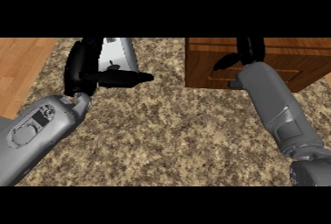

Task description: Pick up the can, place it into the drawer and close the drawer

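Observation:
A silver and white cylinder, seemingly the can [120, 52], stands upright on the counter at the back left. My left hand [82, 70] is raised just in front of it, open, fingers straight up along the can's left side and thumb [126, 78] pointing right below it. Whether the hand touches the can I cannot tell. The wooden drawer unit [284, 61] sits at the back right. My right hand [251, 49] reaches over its front top edge, its end cut off by the view's top. Whether the drawer stands open is unclear.
The speckled brown counter top [174, 131] spreads between my forearms. A wooden floor strip [22, 65] shows past the counter's left edge. My right forearm [278, 109] crosses in front of the drawer unit.

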